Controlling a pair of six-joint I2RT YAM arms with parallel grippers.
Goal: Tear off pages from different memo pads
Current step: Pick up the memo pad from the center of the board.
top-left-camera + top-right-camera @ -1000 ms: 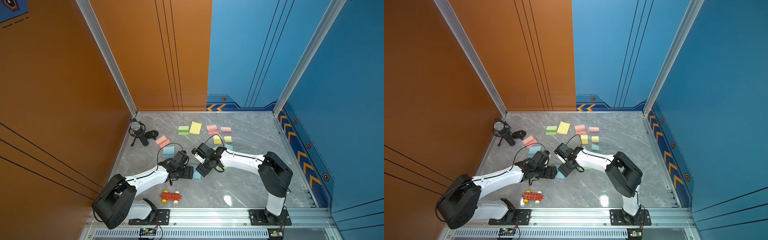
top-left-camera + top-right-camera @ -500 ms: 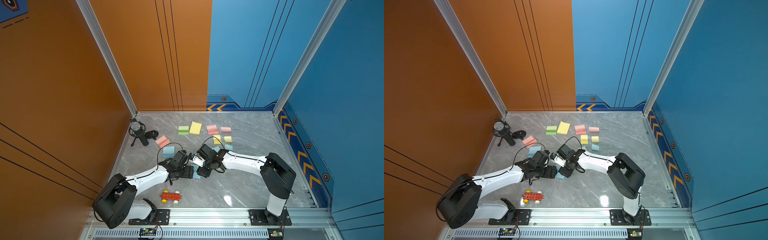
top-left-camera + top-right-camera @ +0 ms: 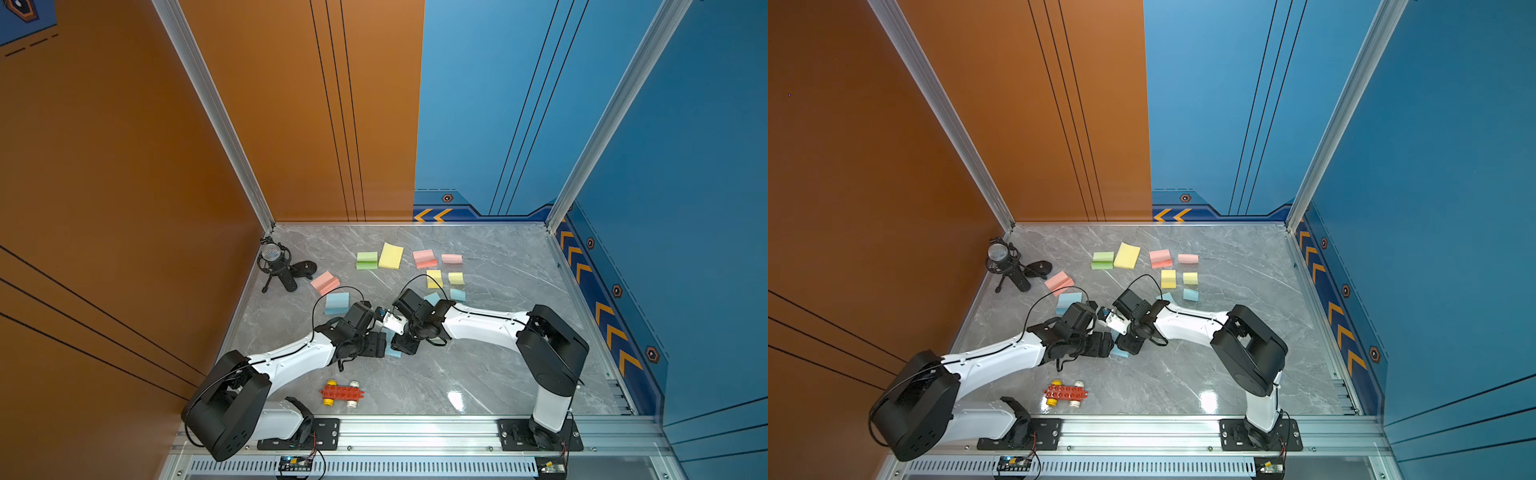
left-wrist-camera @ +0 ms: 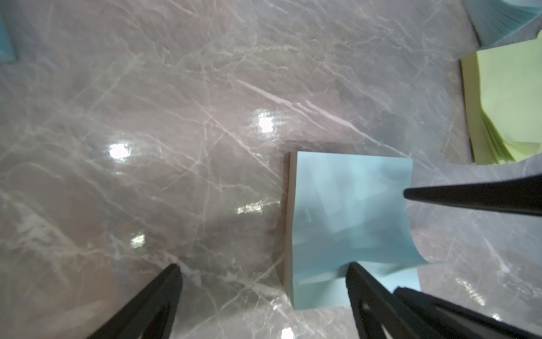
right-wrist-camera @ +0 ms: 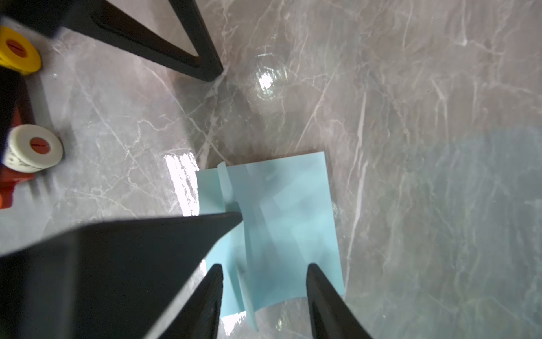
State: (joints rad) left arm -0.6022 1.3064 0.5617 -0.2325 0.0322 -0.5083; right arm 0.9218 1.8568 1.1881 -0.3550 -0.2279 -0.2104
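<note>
Centre-front on the bench (image 3: 478, 374), blue memo pad (image 4: 316, 296): your left fingers (image 4: 360, 281), spread wide, pin it; right fingers (image 5: 319, 281) half-spread astride the curled top page (image 5: 287, 223), not pinching. Next, likely: close, peel.

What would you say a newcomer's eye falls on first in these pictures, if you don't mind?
Most likely the two grippers meeting mid-table: the left gripper, open, has one finger on a small blue memo pad, while the right gripper stands with jaws apart around its curled top page. Behind them lie scattered pastel memo pads, and a red toy car sits near the front rail.
</note>
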